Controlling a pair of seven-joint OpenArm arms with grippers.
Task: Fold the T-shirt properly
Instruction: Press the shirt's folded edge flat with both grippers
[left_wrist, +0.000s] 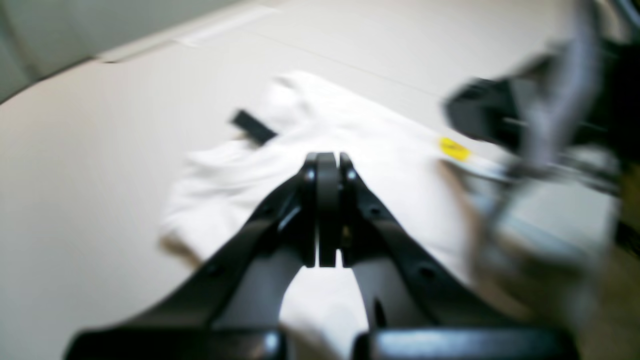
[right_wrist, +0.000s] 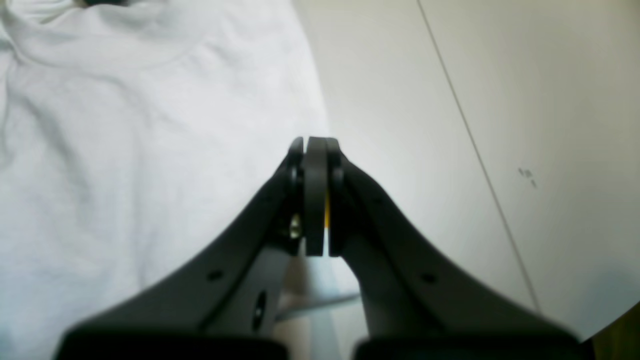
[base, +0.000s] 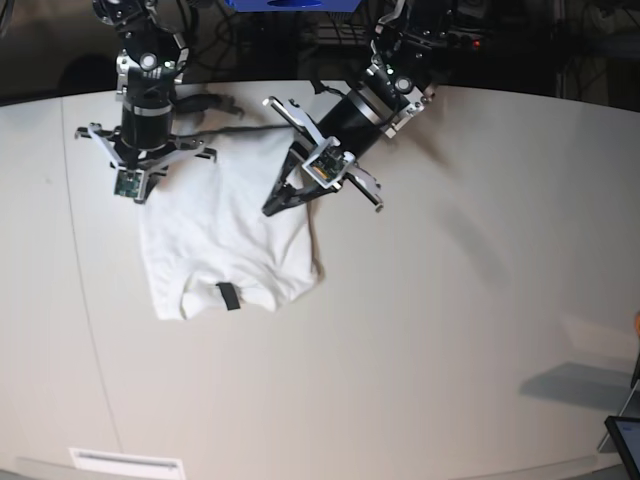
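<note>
The T-shirt (base: 215, 235) lies on the table with its plain white reverse up and the black neck tag (base: 228, 296) near its front edge. My left gripper (base: 272, 208) is shut and slants down to the shirt's right edge; no cloth shows between its fingers. In the blurred left wrist view, that gripper (left_wrist: 327, 160) hangs over the white cloth (left_wrist: 380, 165), with the tag (left_wrist: 252, 126) beyond it. My right gripper (right_wrist: 316, 145) is shut above the shirt's (right_wrist: 125, 150) side edge. The right arm (base: 145, 130) stands over the shirt's far left corner.
The pale table (base: 450, 320) stretches wide to the right of the shirt, with a thin seam (right_wrist: 475, 150) down its left side. A white strip (base: 125, 462) lies at the front left edge. A dark screen corner (base: 625, 435) sits at the front right. Cables (base: 215, 103) lie behind the shirt.
</note>
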